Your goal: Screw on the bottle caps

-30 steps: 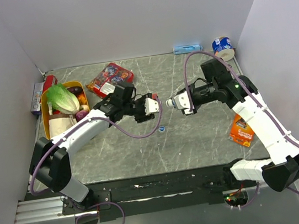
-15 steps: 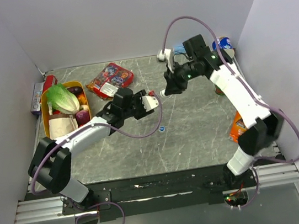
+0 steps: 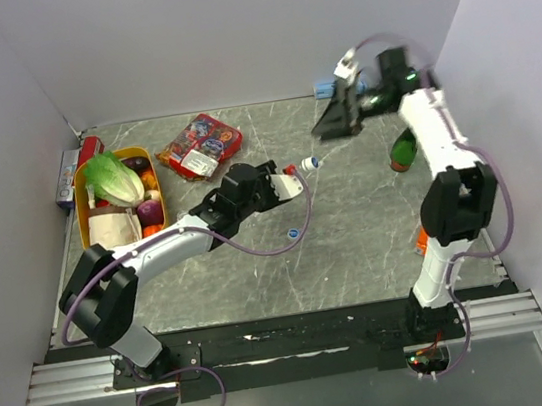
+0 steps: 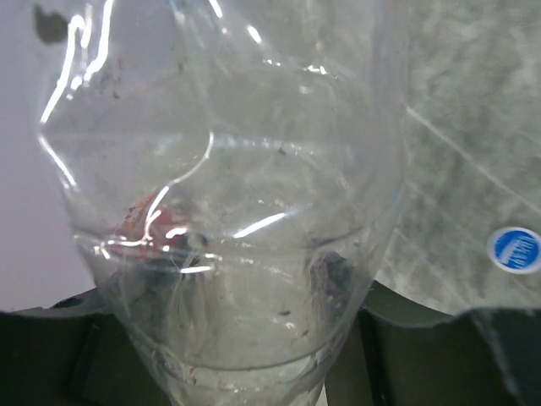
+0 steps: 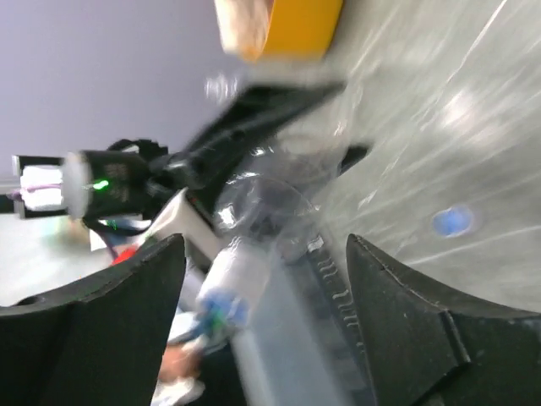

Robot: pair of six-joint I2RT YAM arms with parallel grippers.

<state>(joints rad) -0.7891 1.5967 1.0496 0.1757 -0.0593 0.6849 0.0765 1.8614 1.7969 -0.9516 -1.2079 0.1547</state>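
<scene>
left pincer (image 3: 283, 183): clamped on the small clear plastic bottle (image 4: 228, 211), held off the worktop (image 3: 359, 251) neck outward, presumably for capping
right pincer (image 5: 264, 254): spread, nothing gripped, well apart from it
tiny round blue plastic cap (image 4: 515, 249): seen loose on worktop nearby

A yellow tray (image 3: 136, 153) holding lettuce (image 3: 111, 180) and a red snack packet (image 3: 200, 144) lie left of the left gripper (image 3: 286, 183); a green bottle (image 3: 403, 152) stands well to its right.

pale lilac-grey walls (image 3: 226, 27) enclose grey marbled tabletop (image 3: 357, 241) on three sides; black rail (image 3: 300, 335) along near edge
</scene>
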